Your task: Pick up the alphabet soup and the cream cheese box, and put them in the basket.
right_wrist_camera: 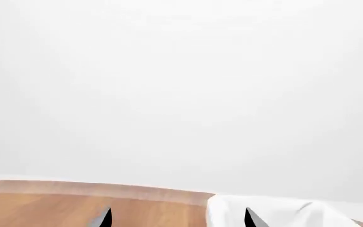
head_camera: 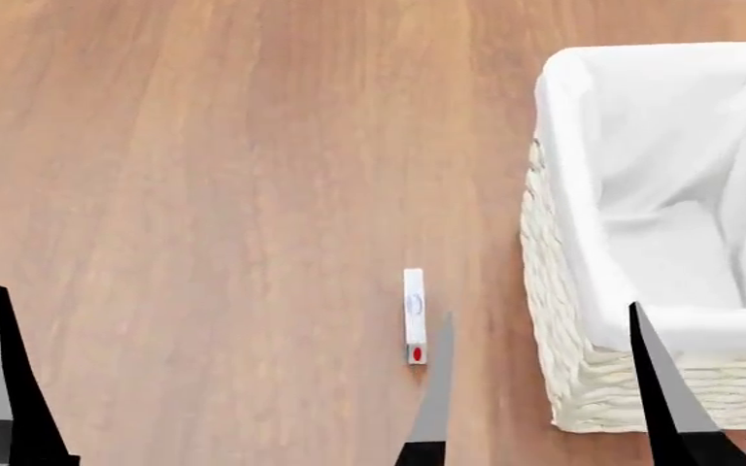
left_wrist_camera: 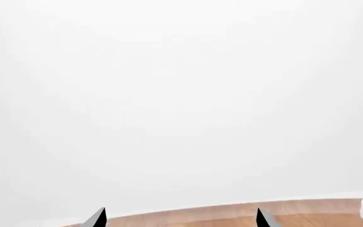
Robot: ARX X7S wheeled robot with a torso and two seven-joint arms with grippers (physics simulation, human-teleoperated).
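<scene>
- Bench (head_camera: 218, 146): bare brown wood grain fills most of my head view. In both wrist views only its far edge shows, with a blank white wall behind it.
- Box (head_camera: 414, 316): the cream cheese box, a thin white carton, stands on its narrow edge on the bench. It lies lengthwise away from me, with the grey-blue oval near its middle and the red dot at its near end. It sits left of the basket and clear of it.
- Basket (head_camera: 567, 379): cream wicker, at the right of my head view and cut off by the frame's right edge. A white liner (head_camera: 645, 126) is folded over the rim and lies in creases inside. What I can see of the inside holds only cloth.
- Soup: the alphabet soup can does not appear in any view.
- Right end effector (head_camera: 535, 388): released, fingers spread wide and holding nothing. The left fingertip (head_camera: 435, 374) sits just beside the box's near end, apart from it as far as I can tell. The right fingertip lies over the basket's near wall.
- Left end effector (left_wrist_camera: 180, 218): released, with two dark tips well apart at the edge of its wrist view and nothing between them. Only one finger (head_camera: 4, 388) shows in my head view, at lower left and well away from the box.
</scene>
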